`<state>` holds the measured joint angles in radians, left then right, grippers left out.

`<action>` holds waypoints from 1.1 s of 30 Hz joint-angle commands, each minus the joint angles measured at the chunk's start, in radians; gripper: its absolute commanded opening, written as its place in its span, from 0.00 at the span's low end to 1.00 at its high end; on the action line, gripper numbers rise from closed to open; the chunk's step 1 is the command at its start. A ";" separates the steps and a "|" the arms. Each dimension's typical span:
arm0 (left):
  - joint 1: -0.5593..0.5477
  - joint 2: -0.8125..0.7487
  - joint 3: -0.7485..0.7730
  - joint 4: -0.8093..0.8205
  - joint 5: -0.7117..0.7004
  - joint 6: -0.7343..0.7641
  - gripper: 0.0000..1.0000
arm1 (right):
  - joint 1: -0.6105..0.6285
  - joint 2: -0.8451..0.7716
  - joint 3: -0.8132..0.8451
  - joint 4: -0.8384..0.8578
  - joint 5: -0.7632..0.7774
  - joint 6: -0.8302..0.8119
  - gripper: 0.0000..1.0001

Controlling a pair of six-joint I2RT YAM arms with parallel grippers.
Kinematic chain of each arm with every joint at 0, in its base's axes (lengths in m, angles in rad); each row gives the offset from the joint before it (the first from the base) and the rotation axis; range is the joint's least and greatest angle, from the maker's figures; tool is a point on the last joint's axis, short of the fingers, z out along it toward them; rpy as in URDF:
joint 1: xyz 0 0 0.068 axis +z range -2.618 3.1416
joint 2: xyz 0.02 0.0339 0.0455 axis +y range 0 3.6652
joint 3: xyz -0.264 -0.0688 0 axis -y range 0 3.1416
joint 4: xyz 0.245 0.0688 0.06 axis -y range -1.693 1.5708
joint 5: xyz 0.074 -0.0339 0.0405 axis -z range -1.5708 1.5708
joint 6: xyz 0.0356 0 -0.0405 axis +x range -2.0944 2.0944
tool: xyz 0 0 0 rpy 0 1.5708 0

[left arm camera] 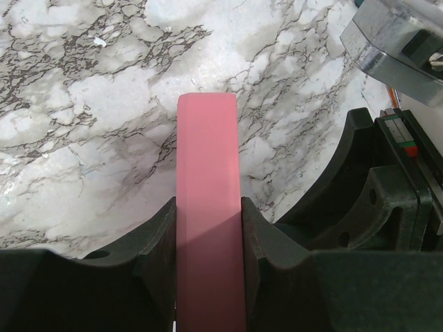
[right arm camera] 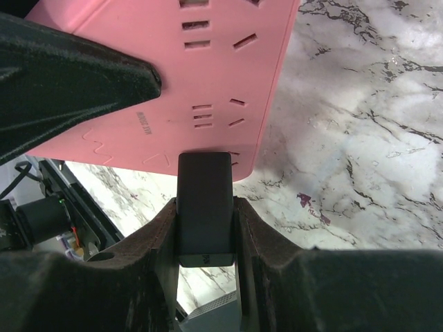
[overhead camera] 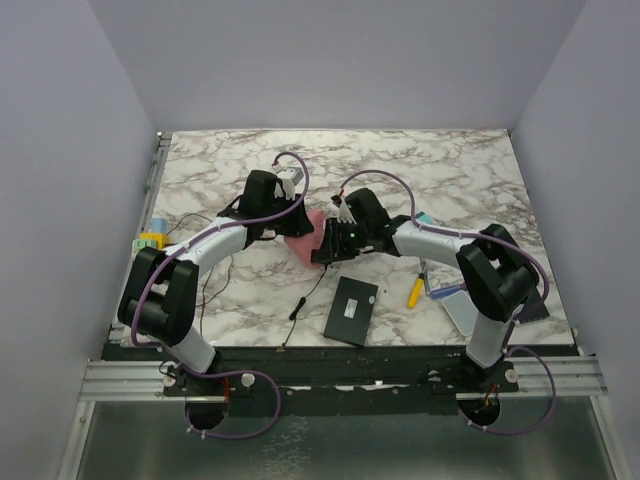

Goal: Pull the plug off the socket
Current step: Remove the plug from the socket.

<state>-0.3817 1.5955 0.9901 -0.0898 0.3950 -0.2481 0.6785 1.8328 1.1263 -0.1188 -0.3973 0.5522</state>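
The pink socket block (overhead camera: 305, 236) lies mid-table between both arms. My left gripper (overhead camera: 283, 226) is shut on it; in the left wrist view the pink block (left arm camera: 208, 207) stands clamped between both fingers (left arm camera: 158, 249). The black plug (right arm camera: 204, 204) sits against the pink socket's slotted face (right arm camera: 173, 76) at its lower edge, and my right gripper (right arm camera: 205, 235) is shut on it, one finger on each side. In the top view the right gripper (overhead camera: 330, 243) and plug are dark and hard to tell apart. A thin black cable (overhead camera: 305, 295) trails toward the front edge.
A black flat box (overhead camera: 351, 310) lies near the front. A yellow tool (overhead camera: 414, 292) and a blue-grey item (overhead camera: 455, 300) lie at the right. Coloured blocks (overhead camera: 152, 238) sit at the left edge. The other arm's dark body (left arm camera: 387, 200) is close at the right.
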 commanded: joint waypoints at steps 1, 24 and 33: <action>0.004 -0.001 -0.008 -0.084 -0.045 0.076 0.00 | -0.030 -0.004 -0.084 0.074 0.030 -0.012 0.00; 0.004 0.021 -0.004 -0.091 -0.056 0.083 0.00 | -0.102 -0.009 -0.180 0.280 -0.265 -0.134 0.00; 0.004 0.018 -0.001 -0.092 -0.076 0.084 0.00 | -0.105 -0.043 -0.187 0.256 -0.254 -0.141 0.00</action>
<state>-0.3828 1.5955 0.9932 -0.0967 0.3958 -0.2352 0.5785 1.8122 0.9546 0.1631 -0.6384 0.4366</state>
